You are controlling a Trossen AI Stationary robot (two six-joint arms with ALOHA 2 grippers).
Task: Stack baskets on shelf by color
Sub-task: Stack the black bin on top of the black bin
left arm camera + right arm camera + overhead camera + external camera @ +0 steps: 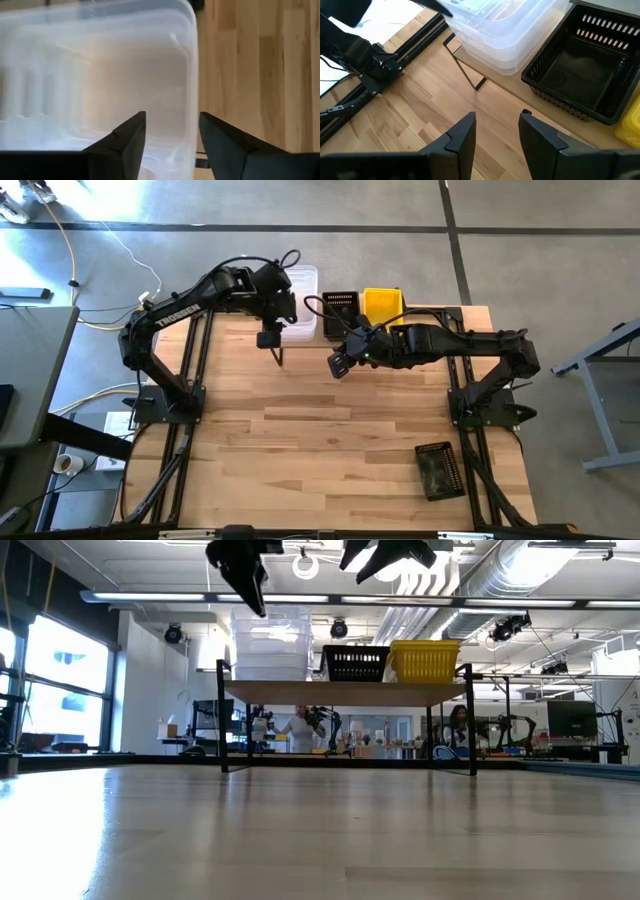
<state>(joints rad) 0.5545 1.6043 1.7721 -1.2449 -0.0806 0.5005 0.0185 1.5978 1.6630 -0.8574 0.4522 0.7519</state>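
One black mesh basket [438, 470] lies alone on the counter [320, 430], near the right arm's base, well in front of the open, empty right gripper [338, 364]. The open left gripper [272, 340] hovers by the clear stack [270, 643] on the shelf [345, 692].

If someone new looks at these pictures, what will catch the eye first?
First, the shelf at the table's far edge, carrying a tall clear stack, a black basket and a yellow basket side by side. Next, the two dark arms meeting there: the left gripper open above the clear stack's near edge, the right gripper open in front of the black basket. One black basket lies alone near the table's front right corner.
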